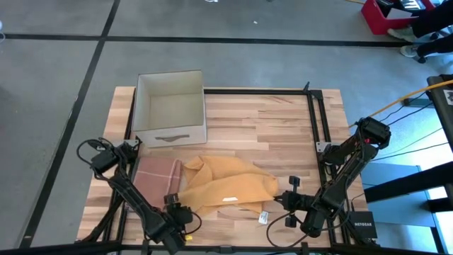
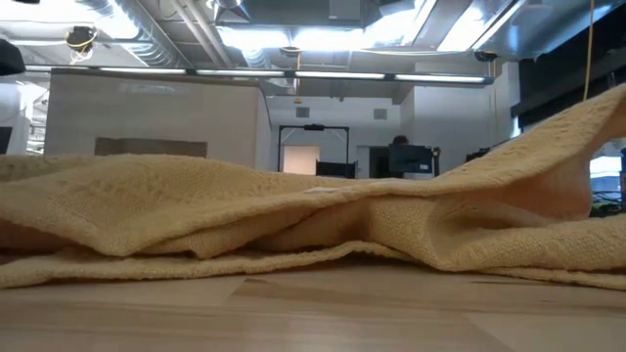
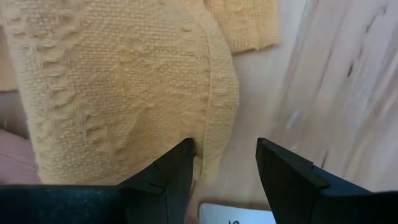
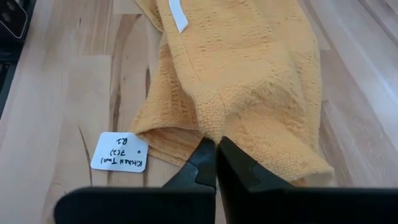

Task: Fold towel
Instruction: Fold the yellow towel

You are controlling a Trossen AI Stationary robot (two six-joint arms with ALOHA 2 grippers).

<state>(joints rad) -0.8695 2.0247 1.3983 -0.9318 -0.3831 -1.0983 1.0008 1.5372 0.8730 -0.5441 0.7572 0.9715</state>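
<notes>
Grey concrete floor [image 1: 233, 64] (black lines taped across) under bright ceiling lights [image 2: 293, 37].

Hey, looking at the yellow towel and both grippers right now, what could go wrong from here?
The right gripper is shut on only a thin bit of the yellow towel, so the cloth may slip out when pulled. The left gripper is open at the towel's edge and could close on too little fabric. The towel overlaps the pink cloth, which might get dragged along.
</notes>
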